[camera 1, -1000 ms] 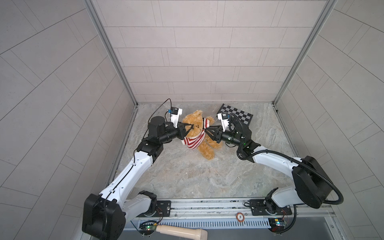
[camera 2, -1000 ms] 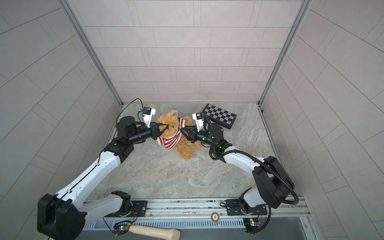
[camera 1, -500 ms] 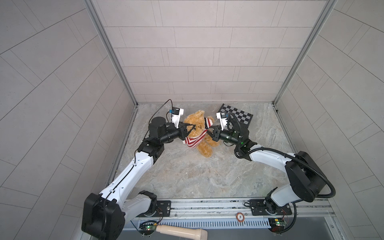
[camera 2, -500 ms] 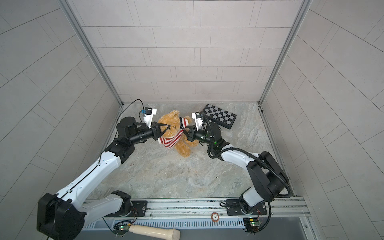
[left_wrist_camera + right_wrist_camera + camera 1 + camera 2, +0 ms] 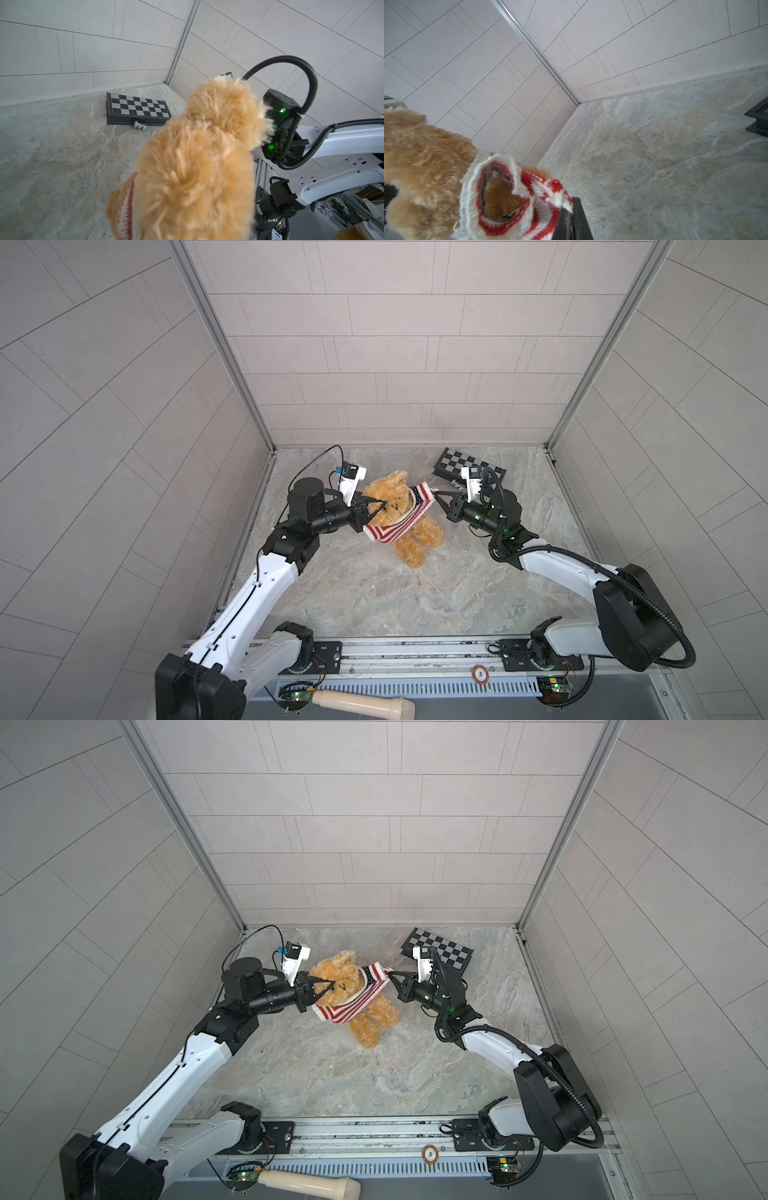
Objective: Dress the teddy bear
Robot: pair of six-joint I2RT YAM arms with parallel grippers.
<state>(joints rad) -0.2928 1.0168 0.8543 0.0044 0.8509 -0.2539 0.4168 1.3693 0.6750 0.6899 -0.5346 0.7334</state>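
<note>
teddy bear (image 5: 197, 166) blurred (too close) | chessboard (image 5: 759, 116) cut by edge | silver piece (image 5: 139, 125) too small to identify

teddy bear (image 5: 417, 537) | fluffy golden-tan | striped sweater (image 5: 392, 531) round its torso | head at rear, legs to front

Fluffy plush teddy bear (image 5: 415, 549); coarse knit sweater (image 5: 395, 529); matt, veined stone-look floor (image 5: 415, 601); smooth chessboard (image 5: 459, 459).

Left arm (image 5: 257, 593), right arm (image 5: 557, 568): white links, black joints, black jaws. Right has corrugated black hose (image 5: 313, 83), green LEDs (image 5: 270, 147).
</note>
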